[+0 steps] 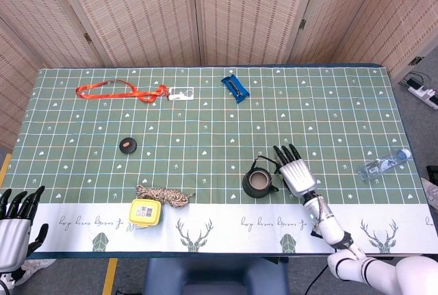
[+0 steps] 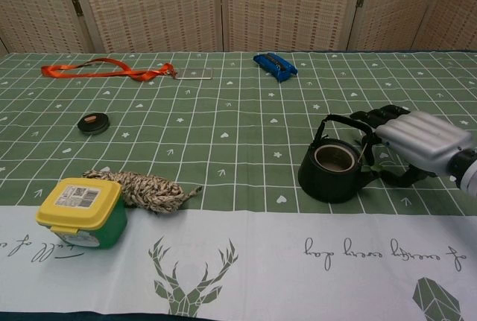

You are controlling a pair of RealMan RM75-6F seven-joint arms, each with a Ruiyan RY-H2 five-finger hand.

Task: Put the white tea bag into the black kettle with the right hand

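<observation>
matt black kettle (image 2: 333, 174), cloth table cover (image 2: 238, 254)

Right of centre in the lower half of our head view, we see the black kettle (image 1: 259, 184) standing upright, lid off, its arched handle raised. We cannot make out the white tea bag anywhere in our views.

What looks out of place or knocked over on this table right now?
A clear plastic bottle lies on its side near the table's right edge. The black kettle stands upright with no lid on it, and a small round black lid lies far off to its left. Nothing looks spilled.
</observation>
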